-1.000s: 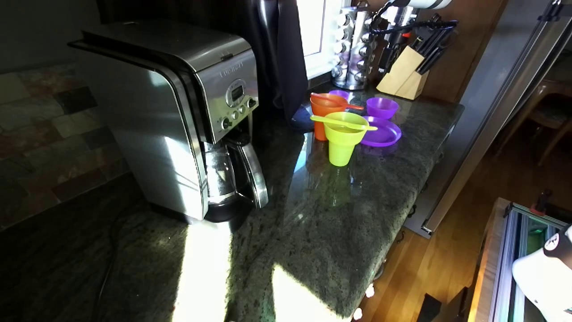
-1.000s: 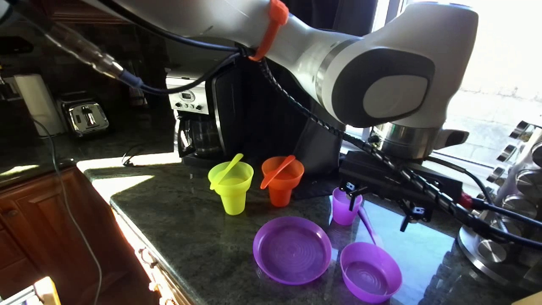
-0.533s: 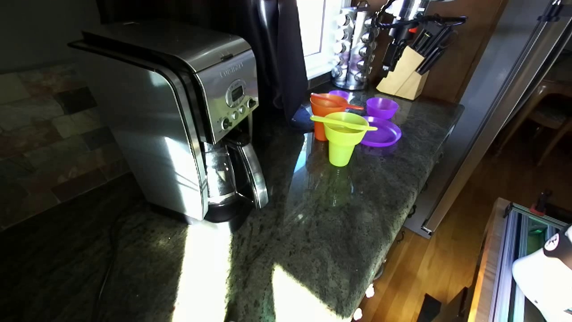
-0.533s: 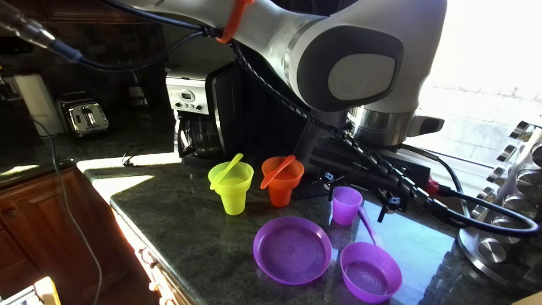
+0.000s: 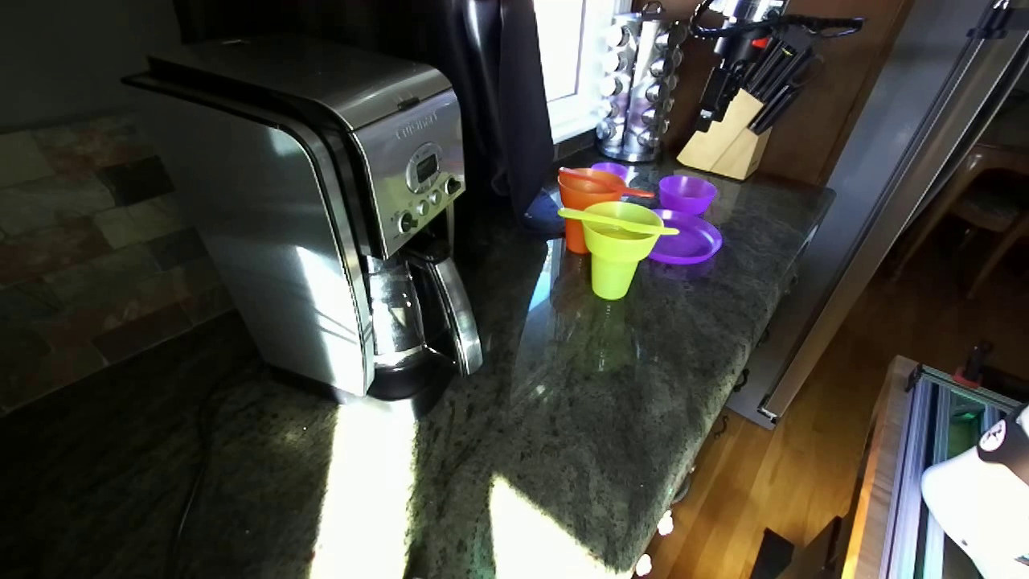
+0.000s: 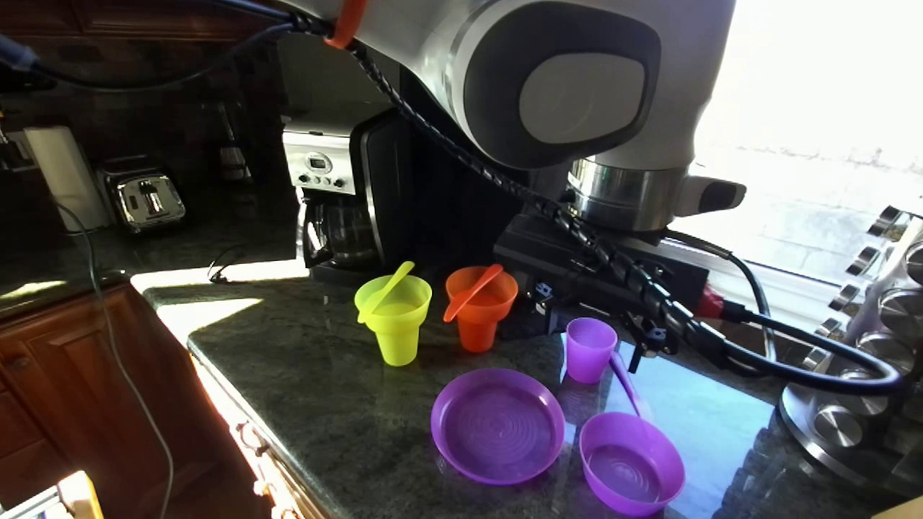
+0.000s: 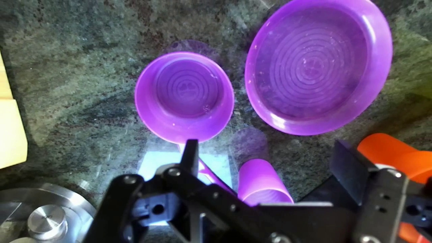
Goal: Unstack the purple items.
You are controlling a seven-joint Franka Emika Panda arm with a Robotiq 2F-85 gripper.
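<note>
Wrist view, left to right. Purple bowl (image 7: 184, 87) stands upright on the counter (image 7: 84, 84), its near rim overlapped here by one fingertip of the gripper (image 7: 266, 153). Purple spoon (image 7: 210, 173) lies beside the bowl, partly hidden by that finger. Purple cup (image 7: 260, 175) shows in the gap between the fingers, which are spread wide. Purple plate (image 7: 310, 67) lies near the bowl, ahead of the gap. Orange cup (image 7: 388, 152) at far right, partly covered by the other finger. In an exterior view, under the arm (image 6: 627, 148), fingertips and bowl are apart.
</note>
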